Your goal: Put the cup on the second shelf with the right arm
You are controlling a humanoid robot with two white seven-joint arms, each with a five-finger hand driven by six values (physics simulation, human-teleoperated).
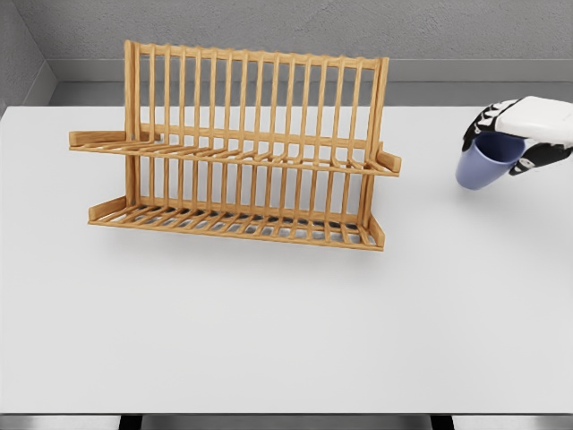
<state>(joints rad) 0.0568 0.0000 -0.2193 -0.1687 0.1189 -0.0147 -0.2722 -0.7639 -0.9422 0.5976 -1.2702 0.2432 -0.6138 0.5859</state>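
Counting the things, we see one blue cup [483, 163], one wooden rack [242, 148] with two slatted shelves, and one white table [286, 322]. Our right hand [521, 134] comes in from the right edge and its dark fingers are wrapped around the cup. The cup is lifted above the table, to the right of the rack and apart from it. It is tilted, with its bottom toward the lower left and its mouth toward the hand.

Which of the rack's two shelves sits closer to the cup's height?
The upper shelf: it is roughly level with the blue cup in the right hand; the lower shelf sits below.
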